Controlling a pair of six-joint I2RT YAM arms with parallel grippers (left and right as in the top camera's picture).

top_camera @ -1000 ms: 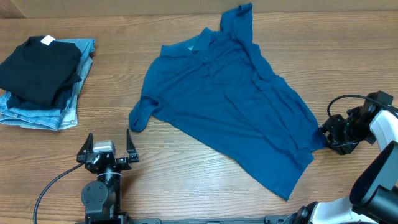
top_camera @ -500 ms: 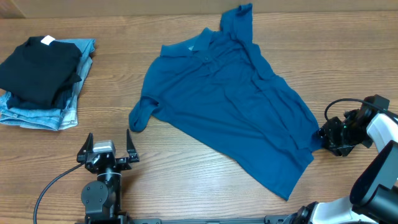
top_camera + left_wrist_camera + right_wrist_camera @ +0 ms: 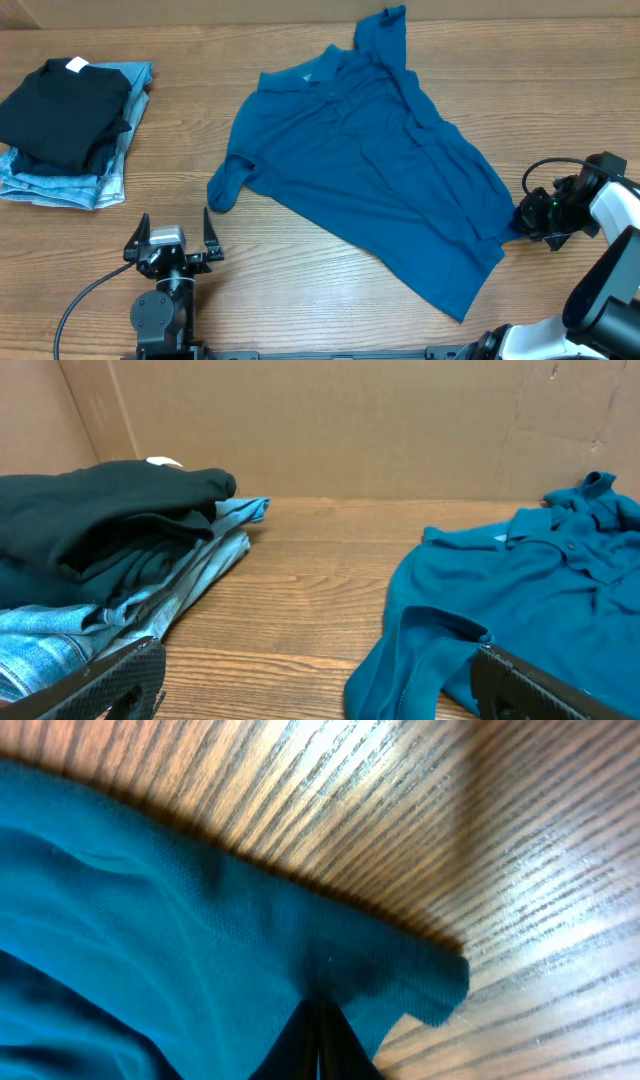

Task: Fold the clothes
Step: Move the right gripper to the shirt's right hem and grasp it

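Shirt (image 3: 370, 170) is spread flat but rumpled across the middle of the counter (image 3: 300, 290), and no fold is made yet. One hem corner is pinched in the closed right pincer (image 3: 519, 216). The left pincer (image 3: 175, 230) is held wide open and empty. All folding is judged left.

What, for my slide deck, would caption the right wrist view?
Close-up: right gripper shut on the shirt edge near a corner, wooden table beyond.
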